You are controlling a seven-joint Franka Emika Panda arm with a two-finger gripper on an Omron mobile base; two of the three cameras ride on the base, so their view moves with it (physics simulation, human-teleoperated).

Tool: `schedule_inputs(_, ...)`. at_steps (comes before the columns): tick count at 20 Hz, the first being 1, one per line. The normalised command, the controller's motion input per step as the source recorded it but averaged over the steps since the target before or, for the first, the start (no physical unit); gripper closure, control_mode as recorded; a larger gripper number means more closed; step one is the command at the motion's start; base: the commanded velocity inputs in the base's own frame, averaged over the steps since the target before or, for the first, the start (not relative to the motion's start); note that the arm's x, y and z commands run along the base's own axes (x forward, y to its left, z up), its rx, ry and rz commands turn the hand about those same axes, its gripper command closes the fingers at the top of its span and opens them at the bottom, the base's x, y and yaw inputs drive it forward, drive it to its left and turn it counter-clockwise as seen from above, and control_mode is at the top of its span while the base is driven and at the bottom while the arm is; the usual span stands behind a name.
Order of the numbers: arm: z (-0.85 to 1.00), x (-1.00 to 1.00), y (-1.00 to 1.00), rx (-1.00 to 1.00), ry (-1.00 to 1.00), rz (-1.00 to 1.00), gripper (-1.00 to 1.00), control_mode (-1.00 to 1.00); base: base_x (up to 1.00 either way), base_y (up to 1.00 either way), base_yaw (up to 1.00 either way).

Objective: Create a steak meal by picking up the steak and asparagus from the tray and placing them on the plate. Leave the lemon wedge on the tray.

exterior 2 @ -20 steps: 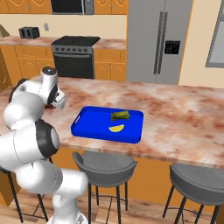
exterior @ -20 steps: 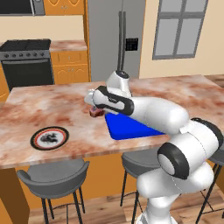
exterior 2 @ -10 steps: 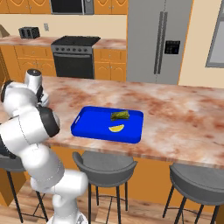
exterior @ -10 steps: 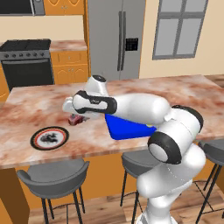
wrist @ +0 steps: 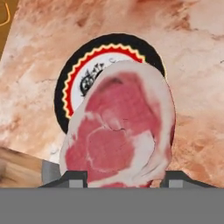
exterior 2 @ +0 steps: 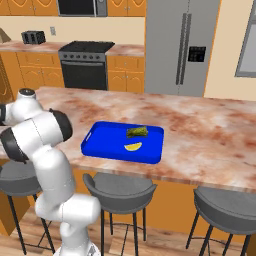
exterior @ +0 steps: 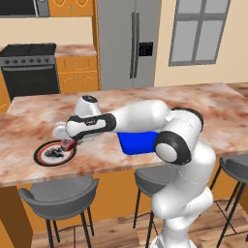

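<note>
My gripper (exterior: 67,140) is shut on the steak (exterior: 66,145), a reddish slab with pinkish edges, and holds it just above the right side of the plate (exterior: 41,156) on the counter's left part. In the hand view the steak (wrist: 120,131) hangs between the finger tips and covers much of the plate (wrist: 116,39) with its dark rim and reddish ring. The blue tray (exterior 2: 105,142) lies to the right, with the asparagus (exterior 2: 136,132) and the lemon wedge (exterior 2: 132,147) on it. The arm hides most of the tray (exterior: 138,143) in the left base view.
The marble counter (exterior: 203,104) runs wide to the right and behind the plate. Grey bar stools (exterior: 58,191) stand under its front edge. A stove (exterior 2: 82,65) and a fridge (exterior 2: 180,45) stand along the back wall.
The arm has swung left along the counter with the steak, from beside the tray's left end to over the plate. Asparagus and lemon wedge have stayed on the tray.
</note>
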Motion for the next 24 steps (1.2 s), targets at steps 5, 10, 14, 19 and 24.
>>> schedule_inputs(5, -0.43, 0.03, 0.57, -0.05, 0.00, 0.05, 1.00, -1.00, 0.00, 0.00, 0.00)
schedule_inputs(10, -0.24, 0.22, 0.39, -0.01, 0.00, 0.01, 1.00, -1.00, 0.00, 0.00, 0.00)
schedule_inputs(14, -0.23, 0.32, 0.26, 0.00, 0.00, 0.00, 1.00, -1.00, 0.00, 0.00, 0.00)
schedule_inputs(19, -0.27, 0.39, 0.23, 0.00, 0.00, 0.00, 1.00, -1.00, 0.00, 0.00, 0.00)
schedule_inputs(24, -0.26, 0.41, 0.18, 0.00, 0.00, 0.00, 1.00, -1.00, 0.00, 0.00, 0.00)
